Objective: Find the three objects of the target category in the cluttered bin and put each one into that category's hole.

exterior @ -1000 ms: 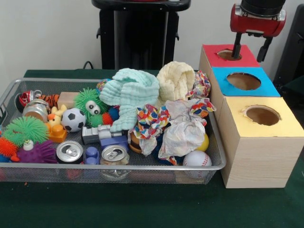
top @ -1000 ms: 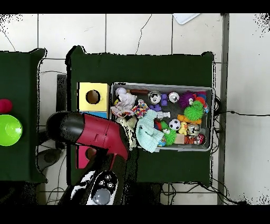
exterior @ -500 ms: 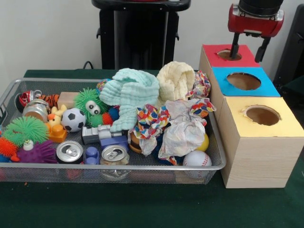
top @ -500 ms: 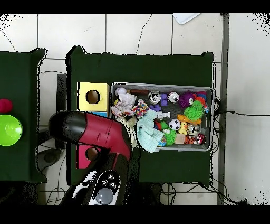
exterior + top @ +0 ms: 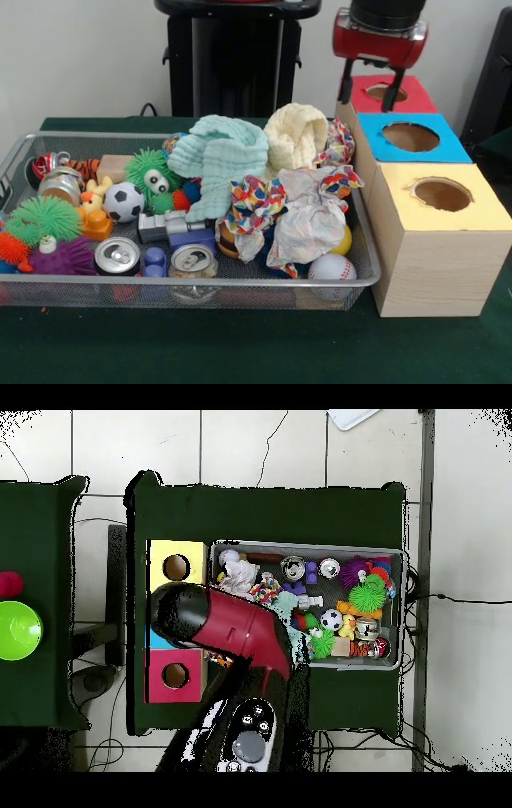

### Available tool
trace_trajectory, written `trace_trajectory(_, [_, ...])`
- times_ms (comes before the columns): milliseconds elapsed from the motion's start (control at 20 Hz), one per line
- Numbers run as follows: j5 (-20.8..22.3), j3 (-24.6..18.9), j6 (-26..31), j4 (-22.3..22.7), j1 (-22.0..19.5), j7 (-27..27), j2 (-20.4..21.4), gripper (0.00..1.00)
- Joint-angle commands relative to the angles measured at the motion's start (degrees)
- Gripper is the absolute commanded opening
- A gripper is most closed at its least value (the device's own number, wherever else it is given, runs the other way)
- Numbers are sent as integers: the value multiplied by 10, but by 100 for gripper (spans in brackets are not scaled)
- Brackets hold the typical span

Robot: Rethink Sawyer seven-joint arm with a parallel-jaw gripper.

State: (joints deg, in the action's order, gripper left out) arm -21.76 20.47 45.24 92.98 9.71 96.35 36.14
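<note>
Bin (image 5: 24, 152): gripper (image 5: 369, 90) open, above corner.

My claw (image 5: 369, 86) is not over the red box (image 5: 406, 86) hole any more. It now hangs by the box's edge, closer to the bin (image 5: 240, 282). From above, my arm (image 5: 225, 624) now covers the blue box and part of the cloths.
</note>
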Motion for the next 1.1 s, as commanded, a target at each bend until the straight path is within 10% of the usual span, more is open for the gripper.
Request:
trace_trajectory(50, [57, -68, -23, 10, -55, -32, -9, 100])
trace_trajectory(1100, [206, -177, -124, 43, -192, -74, -10, 100])
